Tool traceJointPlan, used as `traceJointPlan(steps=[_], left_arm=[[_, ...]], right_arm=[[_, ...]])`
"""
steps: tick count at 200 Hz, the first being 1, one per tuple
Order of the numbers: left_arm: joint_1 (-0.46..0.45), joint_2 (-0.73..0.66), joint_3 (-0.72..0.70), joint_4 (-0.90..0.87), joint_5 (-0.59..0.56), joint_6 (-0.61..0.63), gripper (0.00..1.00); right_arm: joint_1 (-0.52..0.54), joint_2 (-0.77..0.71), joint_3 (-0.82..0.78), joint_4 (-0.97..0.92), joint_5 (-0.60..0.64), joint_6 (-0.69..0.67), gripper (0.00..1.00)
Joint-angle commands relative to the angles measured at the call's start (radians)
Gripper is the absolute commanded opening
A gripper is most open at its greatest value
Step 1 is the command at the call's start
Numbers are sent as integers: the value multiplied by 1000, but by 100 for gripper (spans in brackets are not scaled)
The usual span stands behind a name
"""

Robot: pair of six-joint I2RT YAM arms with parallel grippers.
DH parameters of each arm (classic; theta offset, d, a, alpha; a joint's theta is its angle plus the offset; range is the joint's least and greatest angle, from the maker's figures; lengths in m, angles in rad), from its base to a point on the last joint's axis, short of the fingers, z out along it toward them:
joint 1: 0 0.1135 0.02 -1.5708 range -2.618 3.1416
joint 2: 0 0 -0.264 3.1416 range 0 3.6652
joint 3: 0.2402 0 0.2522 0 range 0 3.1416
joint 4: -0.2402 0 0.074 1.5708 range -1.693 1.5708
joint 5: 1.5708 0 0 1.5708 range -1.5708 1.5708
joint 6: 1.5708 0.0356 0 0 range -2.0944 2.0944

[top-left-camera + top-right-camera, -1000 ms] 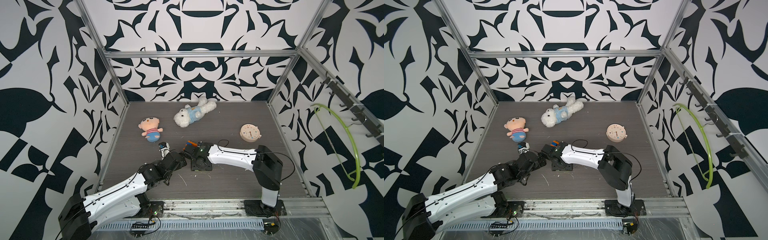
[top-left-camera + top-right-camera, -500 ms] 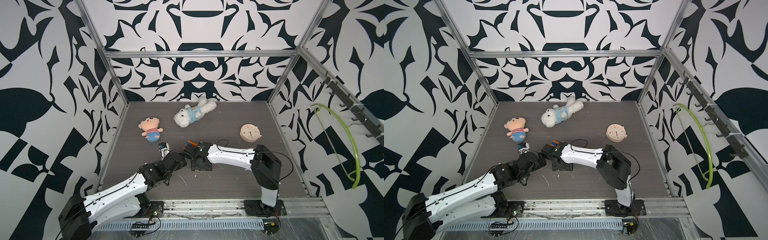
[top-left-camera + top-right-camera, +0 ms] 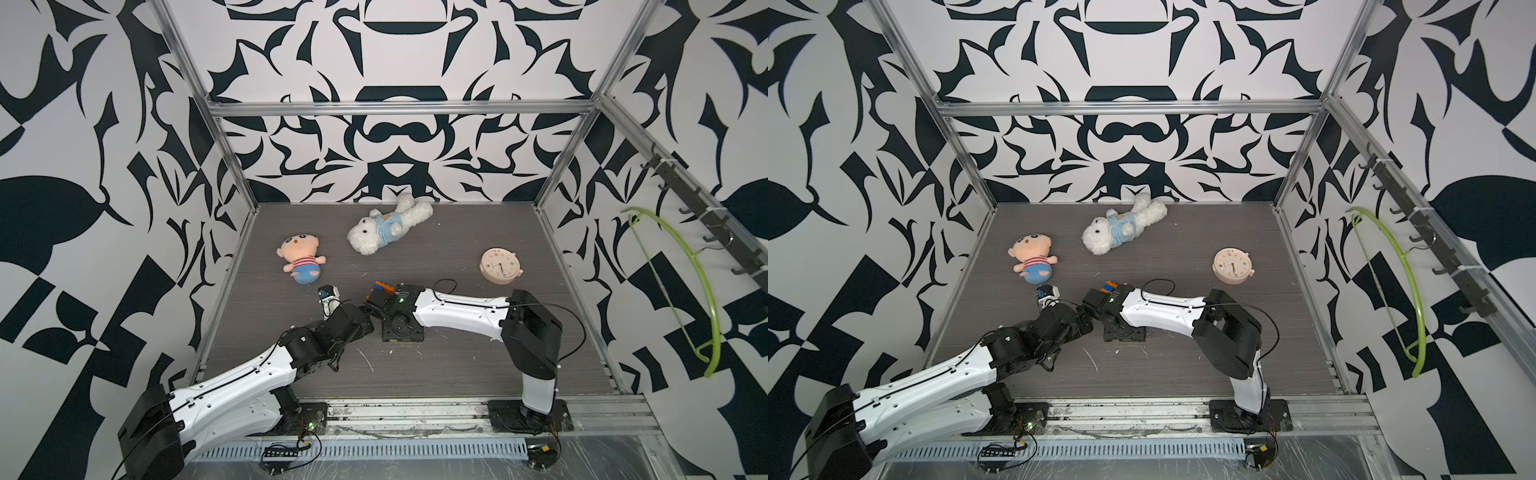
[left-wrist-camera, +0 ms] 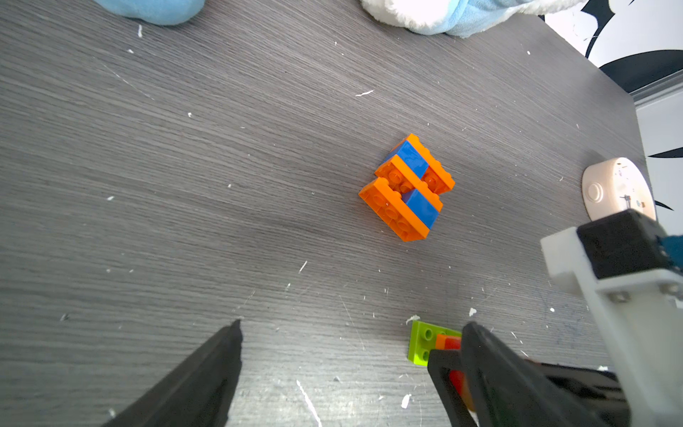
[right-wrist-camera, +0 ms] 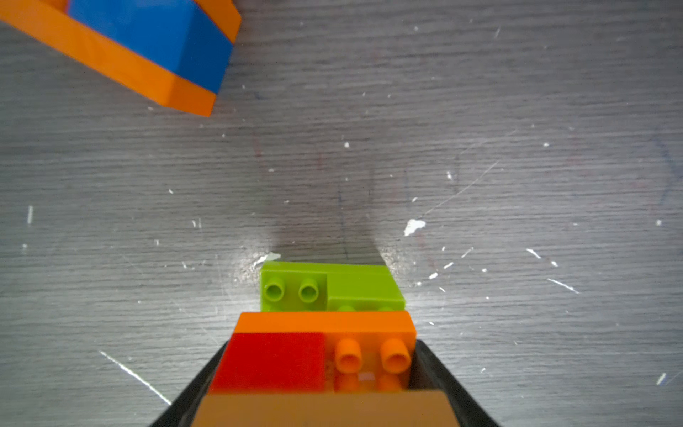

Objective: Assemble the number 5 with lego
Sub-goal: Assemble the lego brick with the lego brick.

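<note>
**Two lego clusters pictured just apart**

A green, orange, red and tan cluster (image 5: 332,288) was clamped in the right gripper (image 5: 321,355), green end foremost and long axis along the fingers. The orange-and-blue cluster (image 4: 406,186) was seen on the tabletop (image 4: 148,185) just ahead, nearer that arm. The left gripper (image 4: 351,327) was spread wide and empty (close alongside). No lettering could be read.

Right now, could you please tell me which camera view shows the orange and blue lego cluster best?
The left wrist view: the orange and blue lego cluster lies whole, sharp and unobstructed. The right wrist view crops it to one blurred corner; both top views show it only tiny.
</note>
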Motion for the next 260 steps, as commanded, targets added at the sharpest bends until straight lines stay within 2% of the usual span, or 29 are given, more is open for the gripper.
traceJointPlan(steps=[1,99,260], left_arm=[[6,6,-3,-3,4,2,99],[6,-9,-14,-5,-2,1,99],[6,14,1,-1,5,2,99]], right_arm=[[-4,26,22,-36,15,29,64],[-4,47,21,-29,-4,21,61],[-18,45,-66,34,-56,1,60]])
